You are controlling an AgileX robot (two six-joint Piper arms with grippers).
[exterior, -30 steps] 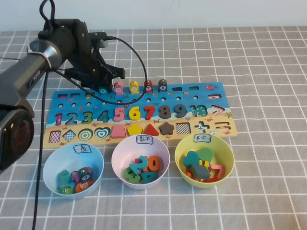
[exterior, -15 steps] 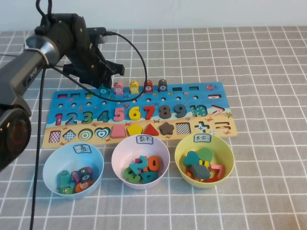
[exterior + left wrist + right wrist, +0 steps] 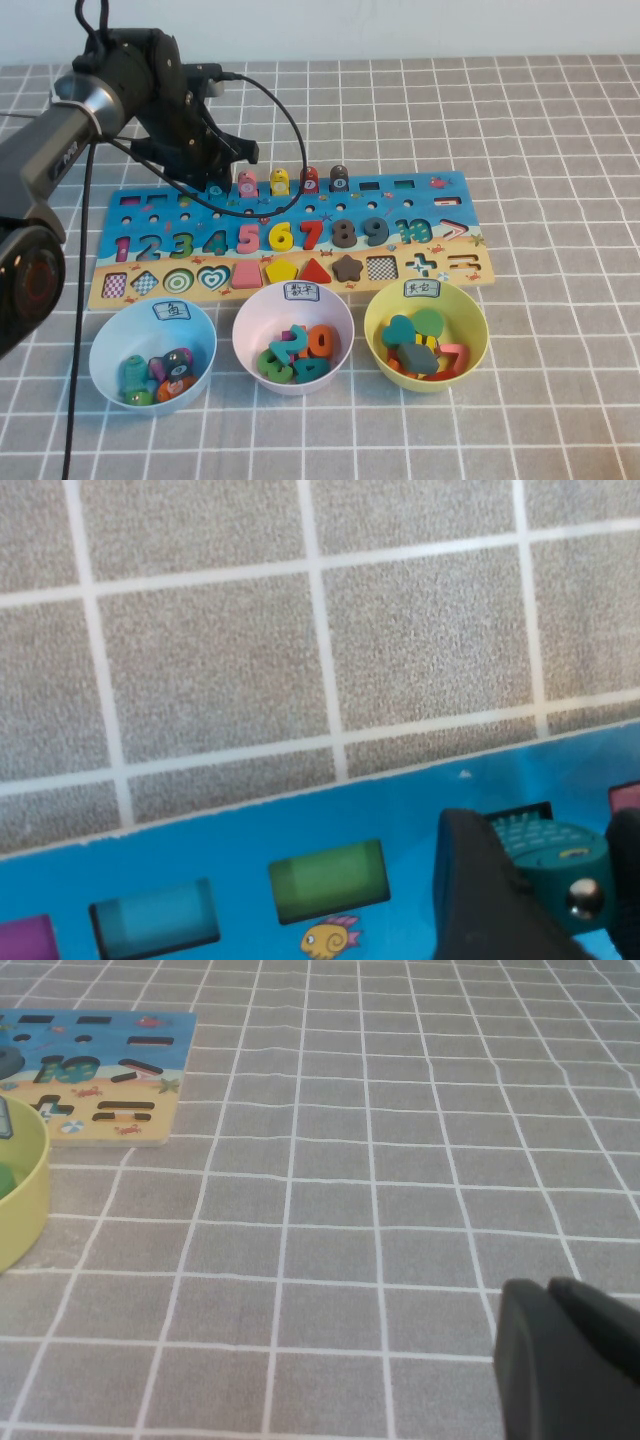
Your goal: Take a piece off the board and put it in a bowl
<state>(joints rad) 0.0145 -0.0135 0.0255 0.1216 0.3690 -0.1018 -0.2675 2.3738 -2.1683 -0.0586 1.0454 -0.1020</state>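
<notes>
Alignment of jaws to peg is what we weigh before the lift. Our left gripper (image 3: 215, 168) sits at the far-left end of the row of pegs on the board (image 3: 420, 200), and the teal-green piece (image 3: 548, 848) stands upright right between its fingers (image 3: 478, 885). In the left wrist view we see the dark finger pressed against one side of the peg and a second dark edge at the other side, so we judge the jaws partly closed around the piece, apparently clamped on it while it is still seated in its hole. The peg's long axis runs vertically, so in our judgement the pull must go straight up, clear of the pink peg (image 3: 247, 183) just beside it.

From there the light blue bowl (image 3: 106, 345) lies toward us, past the near edge of the board, on the same left side, so our left arm is plainly the nearer one.

Our right gripper (image 3: 565, 1355) hangs over bare tablecloth well to the right of the board, out of the high view, its fingers pressed together with nothing between them.
</notes>
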